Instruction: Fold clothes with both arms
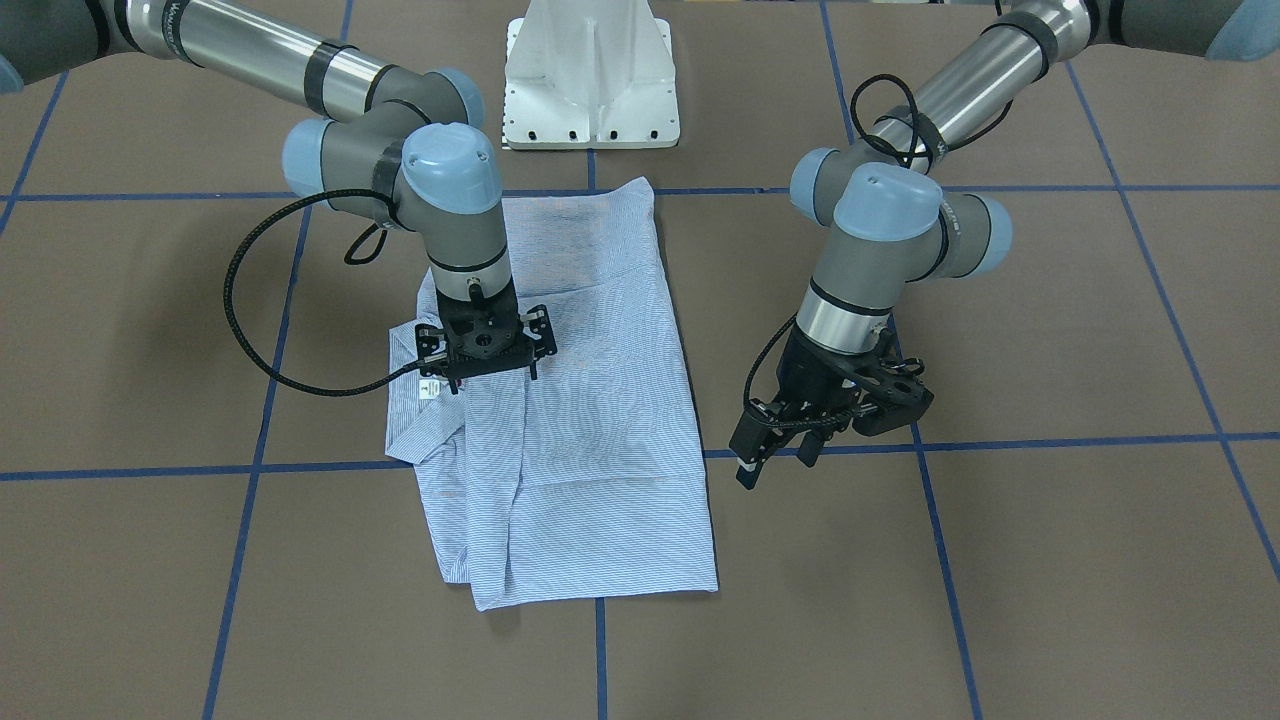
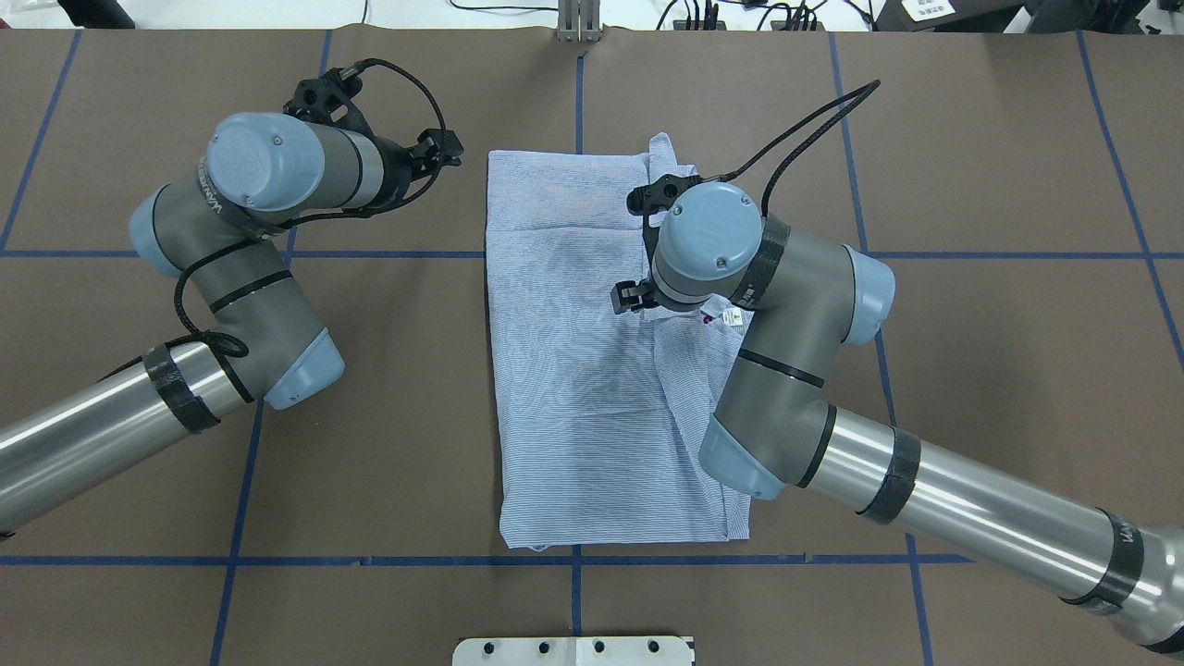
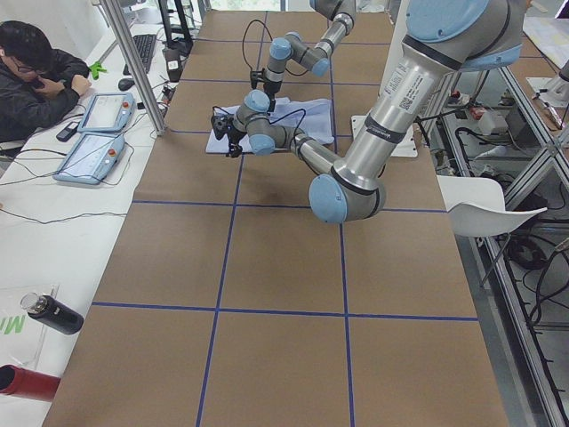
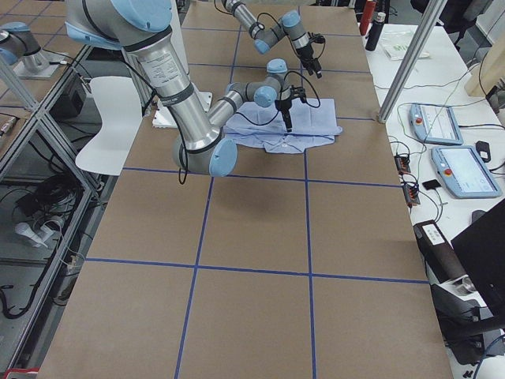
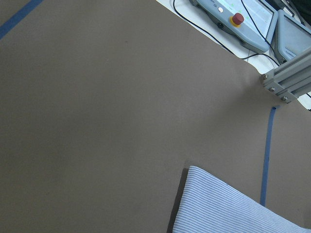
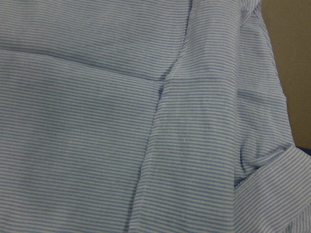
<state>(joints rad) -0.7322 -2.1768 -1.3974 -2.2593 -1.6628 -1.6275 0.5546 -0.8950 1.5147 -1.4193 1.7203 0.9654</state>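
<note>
The left hand (image 1: 777,466) hovers over bare brown counter (image 2: 971,370), fingers apart and holding nothing, with open room on its outer side. Just inward of it the striped shirt (image 2: 592,398) lies folded into a long rectangle with fairly straight edges. The right hand (image 1: 485,350) points straight down onto the shirt, open and not gripping it. A white label (image 1: 428,390) lies just beside it, its print too small to read.

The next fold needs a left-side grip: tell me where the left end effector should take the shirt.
Probably the shirt at its far-left corner, coming in low from the robot's left: that edge lies flat and uncovered, and the open left end effector hangs just outside it.
</note>
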